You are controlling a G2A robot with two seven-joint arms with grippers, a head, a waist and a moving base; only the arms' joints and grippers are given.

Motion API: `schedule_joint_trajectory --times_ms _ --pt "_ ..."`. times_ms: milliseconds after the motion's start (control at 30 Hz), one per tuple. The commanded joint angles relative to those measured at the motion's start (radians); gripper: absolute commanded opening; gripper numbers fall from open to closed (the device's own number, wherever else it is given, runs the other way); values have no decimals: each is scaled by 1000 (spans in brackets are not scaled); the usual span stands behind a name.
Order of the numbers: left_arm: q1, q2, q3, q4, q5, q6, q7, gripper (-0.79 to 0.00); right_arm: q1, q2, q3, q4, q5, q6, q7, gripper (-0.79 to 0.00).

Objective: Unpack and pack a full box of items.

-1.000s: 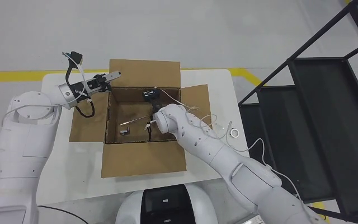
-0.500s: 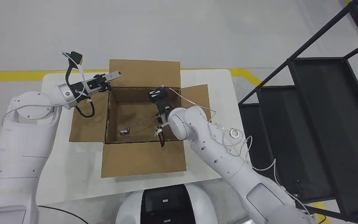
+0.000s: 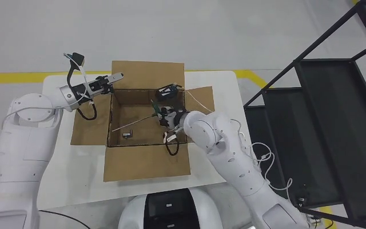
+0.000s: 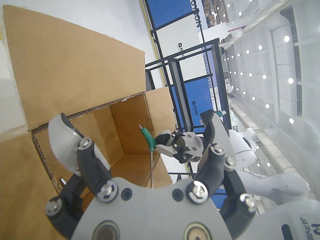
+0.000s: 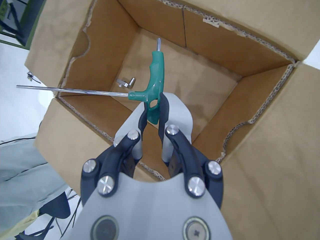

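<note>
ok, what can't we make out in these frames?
- Top view: right arm covers the right side of the box floor.
- Small metal part on the floor: too small to identify in top or right wrist view.
- Left wrist view: left end effector hides the hex key shaft tip.

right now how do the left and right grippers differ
The left gripper is open and empty; the right gripper is shut on the green T-handle tool. The left gripper sits beside one corner of the box, near a flap; the right gripper is above the box's opening. Both are the same two-finger design, dark links with pale pads.
</note>
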Motion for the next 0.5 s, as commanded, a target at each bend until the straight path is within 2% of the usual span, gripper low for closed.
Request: schedule_joint_trajectory --times_ms 0,400,467 --pt "0 0 0 0 0 0 0 0 -40 6 44 -30 55 -19 -24 -785" --pt "0 0 0 0 0 0 0 0 -265 50 264 -201 219 -155 -84 -785" --pt "0 0 0 0 0 0 0 0 -297 53 294 -213 273 -146 -97 -785"
